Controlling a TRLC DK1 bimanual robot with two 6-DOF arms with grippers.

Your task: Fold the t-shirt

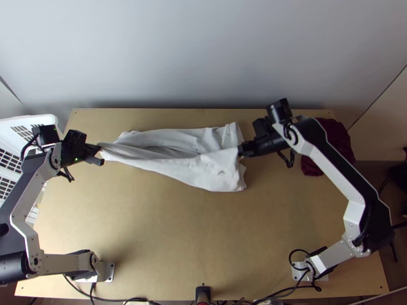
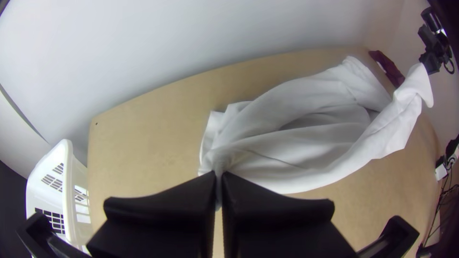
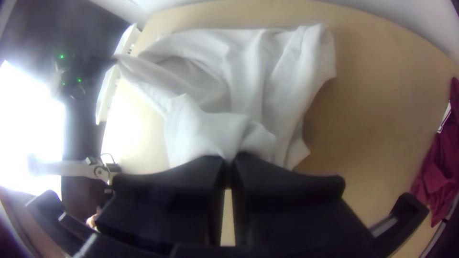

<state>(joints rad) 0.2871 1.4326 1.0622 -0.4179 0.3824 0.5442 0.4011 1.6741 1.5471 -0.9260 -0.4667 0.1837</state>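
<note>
Left claw (image 2: 219,177) and right claw (image 3: 230,161) both pinch the shirt (image 1: 216,175); it's partly lifted but bunchy, most folding's left imo.

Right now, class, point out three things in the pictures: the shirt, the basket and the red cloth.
Shirt (image 1: 216,175): top view, on its bulkier end, toward the right arm.
Basket (image 2: 53,198): left wrist view, on its slotted wall.
Red cloth (image 3: 441,167): right wrist view, near its middle.

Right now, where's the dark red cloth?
In the top view, the dark red cloth lies at the table's far right corner, right of the white shirt and partly behind the right arm.
</note>
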